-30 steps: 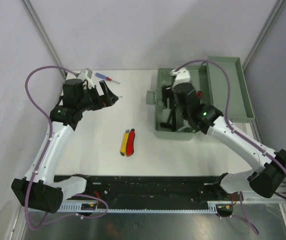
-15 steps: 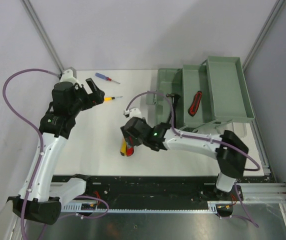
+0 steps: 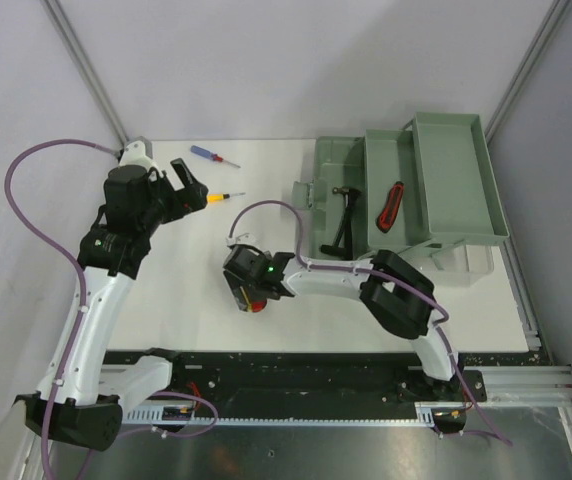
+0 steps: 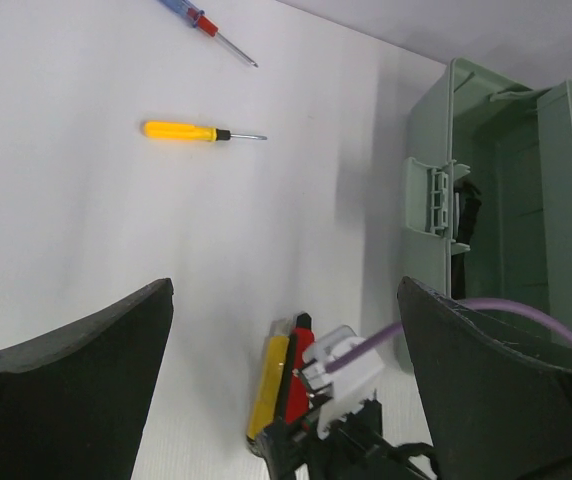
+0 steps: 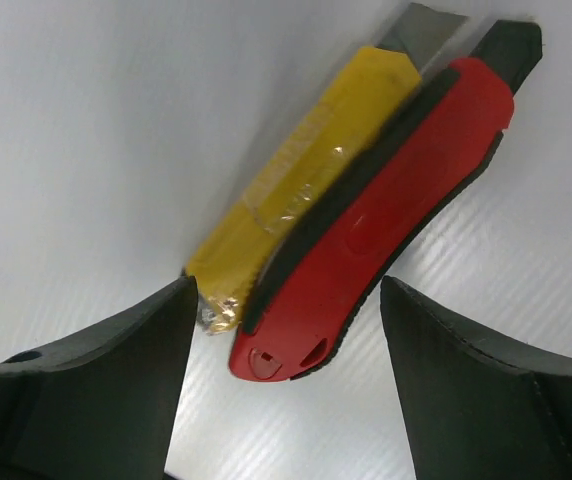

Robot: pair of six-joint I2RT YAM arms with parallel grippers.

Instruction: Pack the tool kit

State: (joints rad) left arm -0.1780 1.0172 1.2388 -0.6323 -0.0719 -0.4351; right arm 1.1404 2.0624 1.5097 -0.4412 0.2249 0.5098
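The grey-green toolbox point(image 3: 332, 160) stands open at the back right, with its inner tray point(image 3: 406, 160) and lid point(image 3: 461, 150) beside it. A hammer point(image 3: 346, 222) lies in the box and a red knife point(image 3: 391, 207) in the tray. A yellow knife point(image 5: 306, 170) and a red knife point(image 5: 386, 210) lie side by side at mid-table. My right gripper point(image 5: 288, 300) is open low over them, a finger on each side of their near ends; it also shows from above point(image 3: 248, 290). My left gripper point(image 3: 191, 185) is open and empty, near the yellow screwdriver point(image 3: 224, 197).
A blue-handled screwdriver point(image 3: 211, 155) lies at the back, beyond the yellow one. The left wrist view shows both screwdrivers point(image 4: 191, 131) point(image 4: 206, 22), the toolbox's latch side point(image 4: 436, 200) and the right arm's purple cable point(image 4: 496, 305). Grey walls enclose the table.
My right gripper left the toolbox and swung left and down over the two knives at mid-table. My left gripper drew back a little to the left.
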